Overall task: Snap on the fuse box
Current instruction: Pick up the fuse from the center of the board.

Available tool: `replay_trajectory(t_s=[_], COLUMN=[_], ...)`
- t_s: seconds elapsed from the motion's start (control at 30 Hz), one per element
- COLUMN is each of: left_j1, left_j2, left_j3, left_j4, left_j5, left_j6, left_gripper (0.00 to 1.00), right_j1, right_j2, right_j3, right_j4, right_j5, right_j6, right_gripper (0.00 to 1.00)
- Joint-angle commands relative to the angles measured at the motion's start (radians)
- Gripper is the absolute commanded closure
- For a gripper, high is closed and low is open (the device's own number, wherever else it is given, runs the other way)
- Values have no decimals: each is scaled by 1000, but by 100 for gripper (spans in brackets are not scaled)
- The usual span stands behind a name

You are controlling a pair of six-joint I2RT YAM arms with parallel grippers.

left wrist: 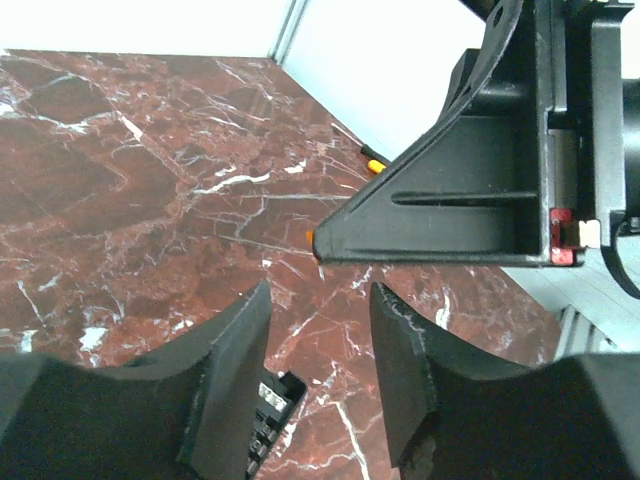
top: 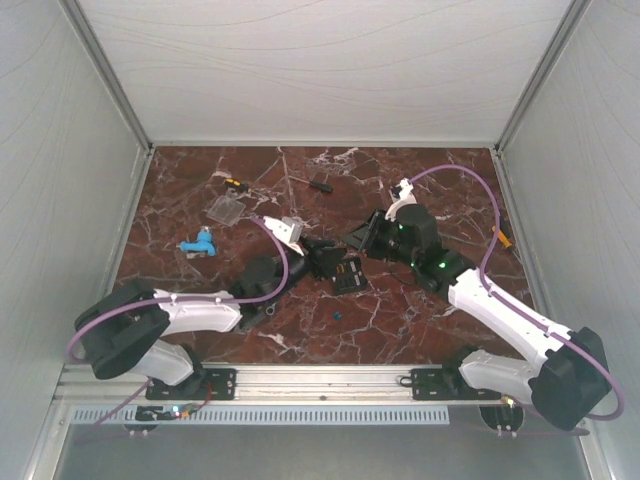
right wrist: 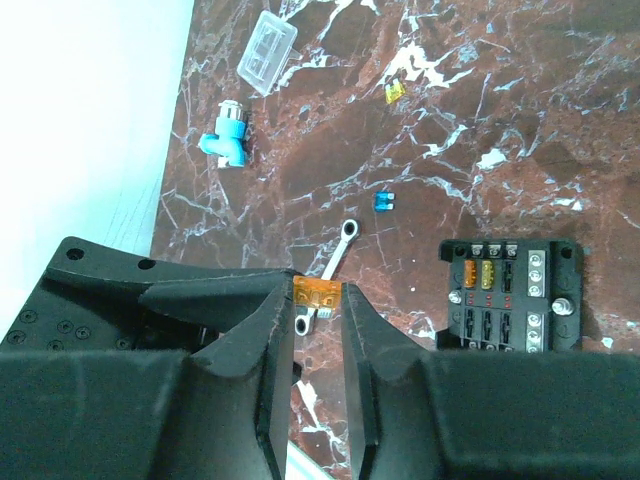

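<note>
The fuse box (top: 348, 273) is a small black box lying on the marble, with an orange and a yellow fuse in its top row in the right wrist view (right wrist: 510, 297). My right gripper (right wrist: 318, 295) is shut on a small orange blade fuse (right wrist: 316, 291), held above the table left of the box. In the top view the right gripper (top: 358, 235) hovers just behind the box. My left gripper (left wrist: 320, 300) is open and empty, with a corner of the fuse box (left wrist: 268, 408) showing under its left finger. In the top view the left gripper (top: 318, 254) is just left of the box.
A clear plastic cover (right wrist: 270, 52) and a blue fitting (right wrist: 225, 135) lie at the far left. A small silver wrench (right wrist: 338, 255), a loose blue fuse (right wrist: 385, 201) and a yellow fuse (right wrist: 394, 92) lie on the marble. White walls enclose the table.
</note>
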State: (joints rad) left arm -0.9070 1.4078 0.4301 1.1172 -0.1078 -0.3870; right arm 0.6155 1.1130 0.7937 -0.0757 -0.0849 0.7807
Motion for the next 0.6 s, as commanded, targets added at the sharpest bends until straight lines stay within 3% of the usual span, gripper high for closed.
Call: replay_trajectory(t_s=[0.0, 0.57], left_j1=[-10, -11], left_j2=[31, 56], left_j3=[57, 59], left_j4=[112, 155], left_j5=[-33, -53], left_j6=[47, 50], left_gripper=[59, 95], right_j1=[12, 35], right_j2=[-28, -23], right_j3=[-15, -49], right_j4=[70, 106], right_j5=[-27, -49], right_j6=[48, 94], right_gripper=[84, 84])
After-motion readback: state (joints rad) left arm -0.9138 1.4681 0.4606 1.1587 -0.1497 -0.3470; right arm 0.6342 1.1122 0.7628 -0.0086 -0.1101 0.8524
